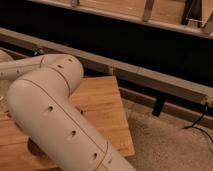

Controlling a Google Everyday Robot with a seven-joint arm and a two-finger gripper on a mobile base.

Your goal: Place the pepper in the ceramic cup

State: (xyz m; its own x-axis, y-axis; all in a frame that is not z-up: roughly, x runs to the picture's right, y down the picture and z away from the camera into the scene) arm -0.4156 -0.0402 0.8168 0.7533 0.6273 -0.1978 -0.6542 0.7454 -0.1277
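Observation:
My white arm (55,117) fills the left half of the camera view, bent at the elbow over a wooden table (102,107). The gripper is out of view; the forearm runs off the left edge. The pepper does not show. A small dark maroon patch (34,147) peeks out under the arm at the lower left. It may be part of the ceramic cup, but I cannot tell. The arm hides most of the tabletop.
The table's right edge (125,125) drops to a speckled grey floor (170,145). A long metal rail (150,77) runs diagonally behind the table in front of a dark wall. A black cable (200,122) lies on the floor at the right.

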